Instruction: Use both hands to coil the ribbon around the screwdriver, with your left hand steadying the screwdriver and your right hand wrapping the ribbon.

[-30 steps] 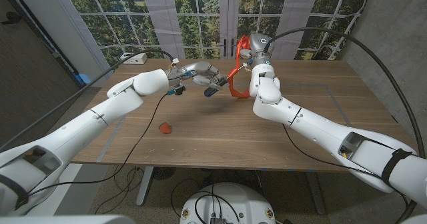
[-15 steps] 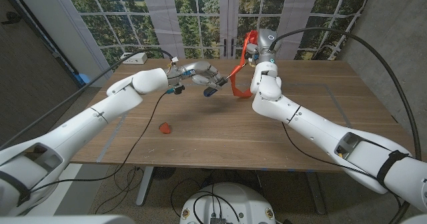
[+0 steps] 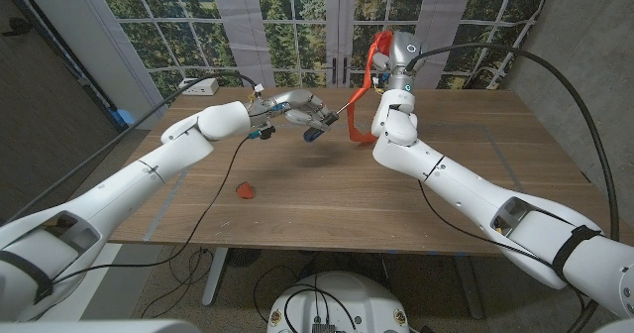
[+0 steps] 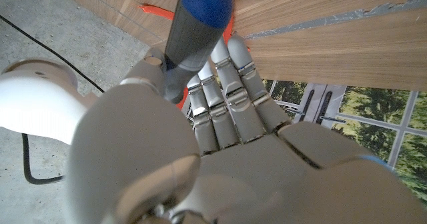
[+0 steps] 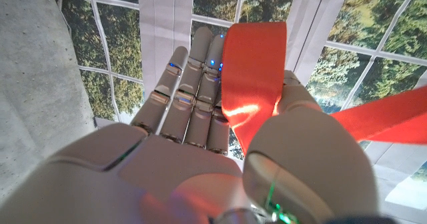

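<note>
My left hand (image 3: 294, 109) holds the screwdriver (image 3: 319, 128) above the far middle of the table, its thin shaft pointing towards the right arm. In the left wrist view the grey handle with its blue end (image 4: 196, 21) juts out past the left hand (image 4: 227, 124). My right hand (image 3: 388, 54) is raised high over the table's far edge and grips the red ribbon (image 3: 359, 115), which hangs from it down to the shaft. In the right wrist view the ribbon (image 5: 252, 71) is pinched against the fingers of the right hand (image 5: 193, 111), with another strand trailing off sideways.
A small red object (image 3: 245, 188) lies on the wooden table (image 3: 297, 209) below the left forearm. A white box (image 3: 202, 85) with a cable sits at the far left corner. Windows and a wall stand behind the table.
My right hand has risen well above the table with the ribbon, drawing it into a longer, straighter strand. The left hand and the screwdriver have stayed almost in place.
</note>
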